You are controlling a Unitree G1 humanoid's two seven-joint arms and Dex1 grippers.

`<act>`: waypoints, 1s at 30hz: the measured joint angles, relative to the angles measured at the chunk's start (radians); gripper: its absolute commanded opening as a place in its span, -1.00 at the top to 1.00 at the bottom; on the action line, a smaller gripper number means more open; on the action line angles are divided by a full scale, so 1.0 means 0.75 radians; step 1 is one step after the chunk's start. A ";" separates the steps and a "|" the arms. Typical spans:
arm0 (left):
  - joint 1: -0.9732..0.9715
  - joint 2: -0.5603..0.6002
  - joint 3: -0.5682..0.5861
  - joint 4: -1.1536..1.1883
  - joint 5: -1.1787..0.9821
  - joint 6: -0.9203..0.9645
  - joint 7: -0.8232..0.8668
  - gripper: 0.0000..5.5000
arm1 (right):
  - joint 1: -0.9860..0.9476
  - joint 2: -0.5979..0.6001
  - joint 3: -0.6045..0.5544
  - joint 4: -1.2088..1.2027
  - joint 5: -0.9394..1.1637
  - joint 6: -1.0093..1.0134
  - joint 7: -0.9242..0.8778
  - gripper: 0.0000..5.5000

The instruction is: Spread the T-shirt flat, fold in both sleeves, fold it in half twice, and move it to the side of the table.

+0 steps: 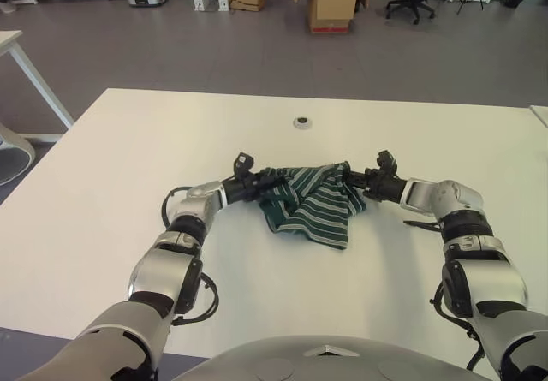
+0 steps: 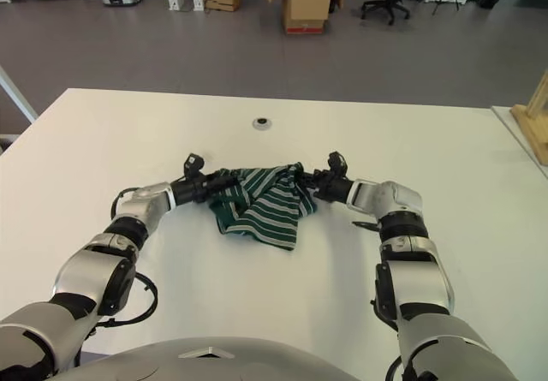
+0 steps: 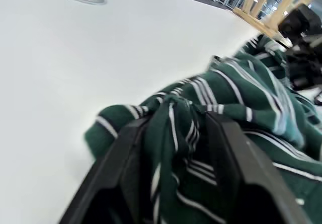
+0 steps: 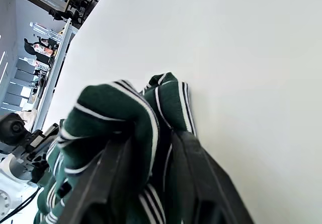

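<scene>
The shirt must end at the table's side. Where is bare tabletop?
Bare table lies left of the left gripper, right of the right gripper, and beyond the shirt around the round insert. Crowded only mid-table, where both clamp the shirt.

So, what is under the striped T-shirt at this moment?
Only the white table shows around it. The bunched T-shirt rests on it, with both arms' jaws shut on its two ends. Whatever lies beneath the cloth is covered.

Bright, even, diffuse light; the white table (image 3: 60, 83) glares in wrist views; faint soft shadow beneath the T-shirt (image 1: 308, 205).
</scene>
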 measured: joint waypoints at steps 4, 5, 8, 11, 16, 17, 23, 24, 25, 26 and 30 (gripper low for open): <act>0.052 0.037 0.132 -0.025 0.002 -0.083 0.150 0.09 | 0.058 -0.030 0.030 -0.139 -0.100 -0.057 0.062 0.40; 0.061 0.041 0.145 -0.048 0.002 -0.086 0.153 0.09 | 0.090 -0.047 0.050 -0.203 -0.140 -0.104 0.078 0.40; 0.105 0.031 0.172 -0.211 -0.002 -0.103 0.140 0.09 | 0.234 -0.149 0.166 -0.562 -0.332 -0.407 0.176 0.40; 0.171 0.009 0.178 -0.342 -0.006 -0.099 0.140 0.09 | 0.435 -0.316 0.359 -0.836 -0.641 -0.895 0.305 0.40; 0.272 0.013 0.178 -0.472 0.003 -0.074 0.139 0.09 | 0.644 -0.467 0.477 -1.009 -0.806 -1.292 0.488 0.40; 0.291 0.014 0.179 -0.496 0.003 -0.069 0.140 0.09 | 0.675 -0.487 0.488 -1.049 -0.804 -1.326 0.528 0.40; 0.361 0.018 0.193 -0.588 0.002 -0.037 0.146 0.09 | 0.712 -0.506 0.579 -1.058 -0.957 -1.494 0.578 0.40; 0.361 0.018 0.194 -0.597 0.002 -0.030 0.146 0.09 | 0.708 -0.505 0.587 -1.050 -0.969 -1.519 0.574 0.40; 0.363 0.019 0.195 -0.606 0.002 -0.021 0.146 0.09 | 0.701 -0.500 0.591 -1.040 -0.975 -1.534 0.567 0.40; 0.364 0.017 0.194 -0.621 0.002 -0.012 0.146 0.09 | 0.677 -0.490 0.602 -1.024 -1.008 -1.548 0.552 0.40; 0.394 0.017 0.194 -0.661 0.002 -0.008 0.143 0.09 | 0.665 -0.473 0.610 -1.012 -1.032 -1.571 0.521 0.40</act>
